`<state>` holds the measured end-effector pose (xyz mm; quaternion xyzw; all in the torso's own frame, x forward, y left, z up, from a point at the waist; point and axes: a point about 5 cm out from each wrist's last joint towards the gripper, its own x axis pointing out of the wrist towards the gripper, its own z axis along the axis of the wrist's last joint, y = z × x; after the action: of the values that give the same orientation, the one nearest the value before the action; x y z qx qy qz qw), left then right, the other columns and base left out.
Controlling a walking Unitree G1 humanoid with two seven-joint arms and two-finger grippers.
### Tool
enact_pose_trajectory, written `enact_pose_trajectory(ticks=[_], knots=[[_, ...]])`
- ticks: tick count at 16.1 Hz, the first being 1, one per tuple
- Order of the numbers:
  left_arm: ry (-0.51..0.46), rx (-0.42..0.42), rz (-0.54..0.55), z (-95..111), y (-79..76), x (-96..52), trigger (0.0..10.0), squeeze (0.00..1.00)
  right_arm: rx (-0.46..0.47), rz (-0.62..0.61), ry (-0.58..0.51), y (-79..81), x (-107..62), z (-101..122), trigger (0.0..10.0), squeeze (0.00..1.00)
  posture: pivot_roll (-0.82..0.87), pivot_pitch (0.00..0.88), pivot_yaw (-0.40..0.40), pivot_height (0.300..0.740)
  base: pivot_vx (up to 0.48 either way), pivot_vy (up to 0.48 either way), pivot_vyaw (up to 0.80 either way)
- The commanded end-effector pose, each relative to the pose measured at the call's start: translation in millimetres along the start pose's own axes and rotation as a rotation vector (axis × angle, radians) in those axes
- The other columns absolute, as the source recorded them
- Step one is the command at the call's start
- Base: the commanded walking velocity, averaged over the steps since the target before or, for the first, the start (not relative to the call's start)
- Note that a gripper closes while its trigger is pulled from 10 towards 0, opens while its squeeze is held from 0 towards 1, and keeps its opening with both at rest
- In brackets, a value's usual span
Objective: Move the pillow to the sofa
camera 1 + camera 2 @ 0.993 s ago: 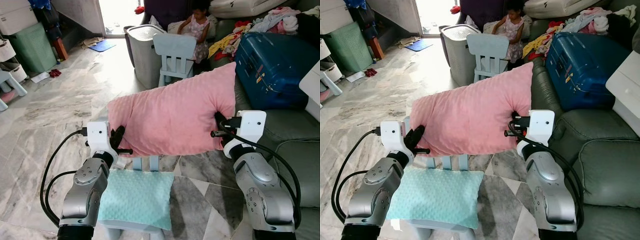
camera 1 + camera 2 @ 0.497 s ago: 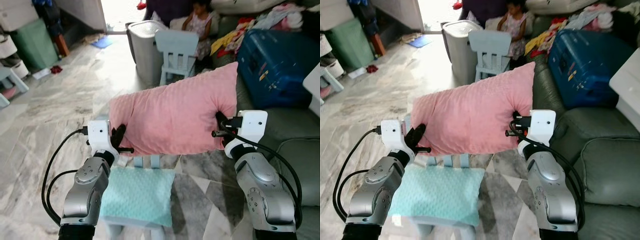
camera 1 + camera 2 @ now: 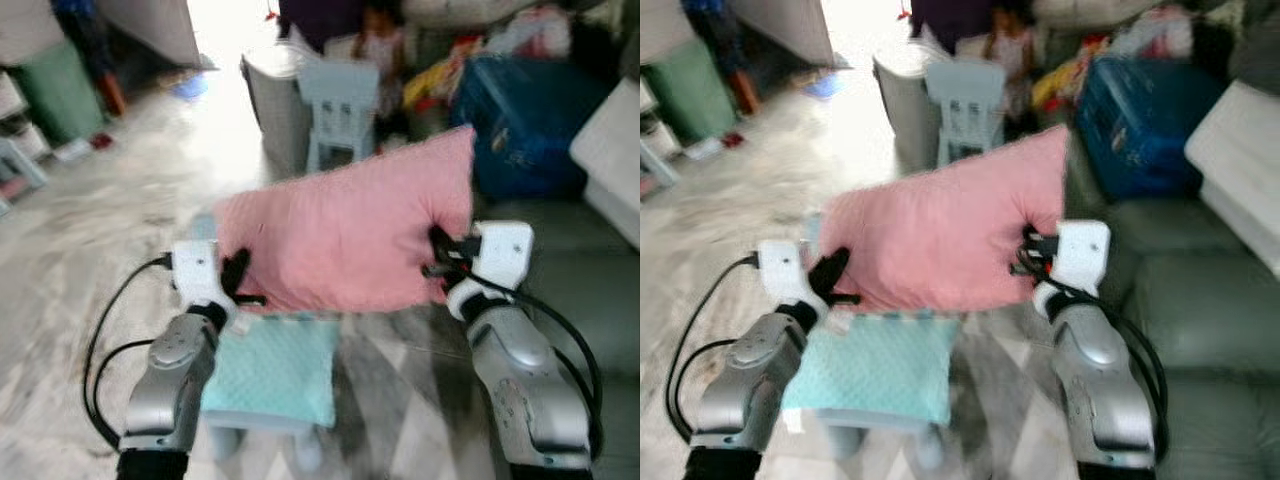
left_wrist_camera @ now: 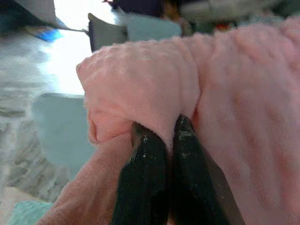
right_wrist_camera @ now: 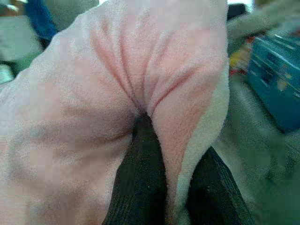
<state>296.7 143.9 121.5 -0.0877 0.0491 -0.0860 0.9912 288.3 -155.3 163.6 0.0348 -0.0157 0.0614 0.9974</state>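
Observation:
I hold a pink pillow (image 3: 350, 235) up in the air between both arms. My left gripper (image 3: 236, 280) is shut on its left edge; in the left wrist view the black fingers (image 4: 147, 173) pinch a fold of pink fabric (image 4: 140, 89). On the pillow's right edge my right gripper (image 3: 438, 258) is shut too, with fabric (image 5: 140, 70) bunched between its fingers (image 5: 140, 183). The dark green sofa (image 3: 1200, 330) lies to my right. The eye views are blurred.
A mint pillow (image 3: 270, 365) lies on a small chair below my arms. Ahead stand a pale blue child's chair (image 3: 340, 105) and a grey laundry basket (image 3: 275, 95), with a person (image 3: 375, 45) behind. A blue suitcase (image 3: 525, 125) and clothes lie on the sofa.
The whole picture has shifted and blurred, so the camera is moving, with more sofa showing at right. Both grippers keep their hold on the pink pillow.

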Motion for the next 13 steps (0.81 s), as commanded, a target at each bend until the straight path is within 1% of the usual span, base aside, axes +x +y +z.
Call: enact_pose_trajectory(ticks=[1, 13], knots=[[-0.007, 0.003, -0.002, 1.4, 0.8, 0.2, 10.0, 0.0, 0.002, 0.011, -0.02, 2.7, 0.1, 4.8, 10.0, 0.0, -0.18, 0.0, 0.062, 0.74, -0.251, 0.0, 0.0], [-0.012, -0.011, -0.014, 2.1, -1.3, 2.8, 10.0, 0.0, 0.0, 0.012, -0.024, 2.7, 2.2, 5.5, 10.0, 0.0, -0.18, 0.0, 0.063, 0.74, -0.258, 0.0, 0.0]])
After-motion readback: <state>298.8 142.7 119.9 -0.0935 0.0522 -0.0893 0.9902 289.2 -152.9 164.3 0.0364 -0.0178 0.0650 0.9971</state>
